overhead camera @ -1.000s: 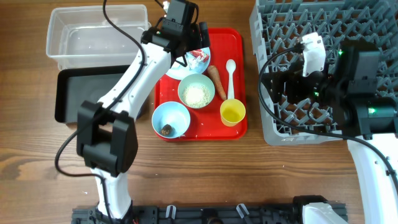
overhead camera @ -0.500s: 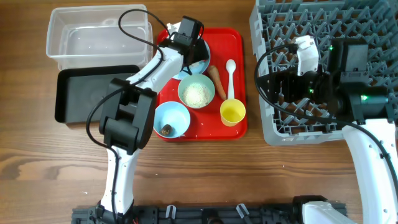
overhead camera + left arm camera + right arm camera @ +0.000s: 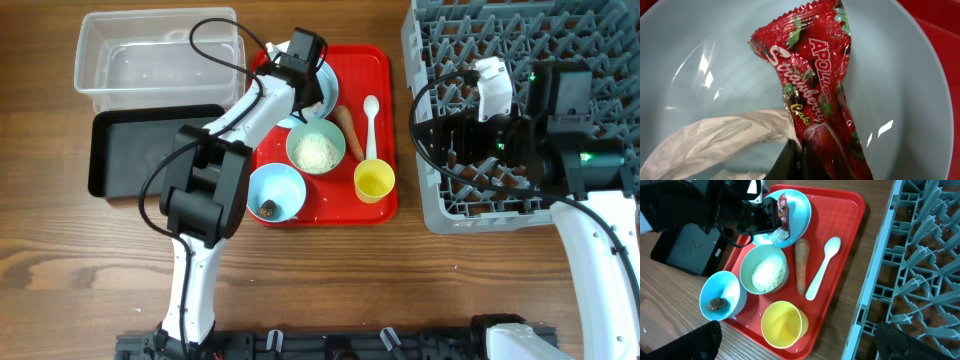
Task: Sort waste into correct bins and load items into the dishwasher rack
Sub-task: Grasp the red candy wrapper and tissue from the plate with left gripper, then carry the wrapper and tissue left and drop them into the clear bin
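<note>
In the left wrist view a red snack wrapper [image 3: 815, 85] and a crumpled white tissue [image 3: 715, 140] lie on the pale blue plate [image 3: 900, 75]. My left gripper [image 3: 800, 159] is down on the plate, its fingers shut on the wrapper's lower edge beside the tissue. My right gripper [image 3: 795, 332] hangs open over the left part of the dishwasher rack [image 3: 520, 40]. The tray also carries a green bowl of rice [image 3: 316, 150], a blue bowl [image 3: 274, 192] with a brown scrap [image 3: 716, 303], a carrot [image 3: 349, 130] and a white spoon [image 3: 370, 115].
The red tray [image 3: 385, 70] sits mid-table. A clear bin [image 3: 155, 60] stands at the back left with a shallow black bin [image 3: 140, 150] in front of it. The left arm's cable loops over the clear bin's right end.
The left arm swung down onto the plate, and its gripper has closed from wide open. The right arm shifted slightly, then held still with its jaws open.
</note>
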Controlling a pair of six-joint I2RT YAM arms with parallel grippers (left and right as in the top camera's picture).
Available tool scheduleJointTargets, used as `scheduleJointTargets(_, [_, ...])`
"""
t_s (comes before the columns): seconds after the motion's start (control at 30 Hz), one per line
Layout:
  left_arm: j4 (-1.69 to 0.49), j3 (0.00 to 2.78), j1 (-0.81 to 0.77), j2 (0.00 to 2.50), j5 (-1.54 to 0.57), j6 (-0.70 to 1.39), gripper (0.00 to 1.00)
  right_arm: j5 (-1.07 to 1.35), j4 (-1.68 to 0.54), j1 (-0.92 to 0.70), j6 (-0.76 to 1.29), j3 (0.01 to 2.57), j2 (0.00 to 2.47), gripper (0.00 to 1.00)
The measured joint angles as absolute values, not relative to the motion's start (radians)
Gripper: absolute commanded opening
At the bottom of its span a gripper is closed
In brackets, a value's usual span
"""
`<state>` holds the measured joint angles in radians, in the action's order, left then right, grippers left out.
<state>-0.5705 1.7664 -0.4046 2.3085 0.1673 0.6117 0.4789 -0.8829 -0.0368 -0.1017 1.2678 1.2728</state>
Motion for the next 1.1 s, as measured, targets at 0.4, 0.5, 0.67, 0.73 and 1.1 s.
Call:
scheduleJointTargets(0.4, [-0.647,1.784,-0.389,1.961,0.168,0.583,0.04,0.479,-0.883,-0.037,-0.102,1.268,1.273,1.0])
scheduleJointTargets(0.5, [-0.648,1.784,-0.302,1.929,0.172,0.558,0.04,0.479,-0.883,-0.037,-0.102,1.268,1.273,1.0])
scheduleJointTargets(0.67, [-0.617,1.783,-0.092,1.916,0.186,0.429,0.04,0.479,-0.879,-0.037,-0.102,1.268,1.273,1.0])
scheduleJointTargets(0.73, [-0.578,1.784,-0.028,1.935,0.186,0.393,0.13,0.479,-0.878,-0.037,-0.102,1.268,1.273,0.99])
scheduleJointTargets(1.1, [-0.511,1.783,0.025,2.088,0.186,0.352,0.99,0.479,-0.875,-0.037,-0.102,1.268,1.273,1.0])
